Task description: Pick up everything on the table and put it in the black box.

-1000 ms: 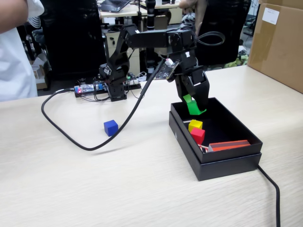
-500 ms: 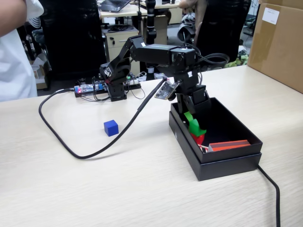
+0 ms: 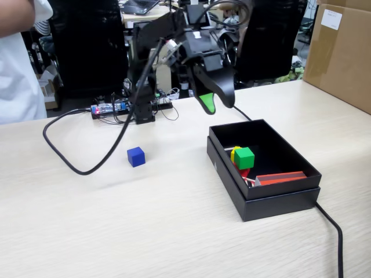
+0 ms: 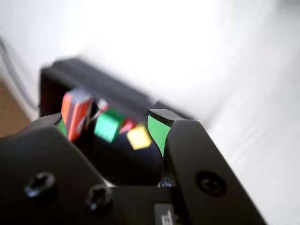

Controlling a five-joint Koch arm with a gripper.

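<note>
Office clutter fills the top of the fixed view: dark chairs, desks, and a brown carton at the upper right. Most of the frame is taken up by a light beige wood-grain tabletop. At the right of centre a shallow black box is seen resting on it, with a red-orange strip lying along its near inner wall. Inside the box, towards its left side, the green cube is seen sitting on top of the others; the yellow cube shows just behind it at the left and a sliver of the red cube just below it. The blue cube is found alone on the tabletop, left of the box and well apart from it. A thick black cable is looped across the surface left of the blue cube.

The hand is held in the air above the far left corner of the box, touching nothing. In the wrist view, which is blurred, the hand is shown spread wide and empty, its green-lined fingers parted, with the box, the green cube, the yellow cube and the strip visible between them.
</note>
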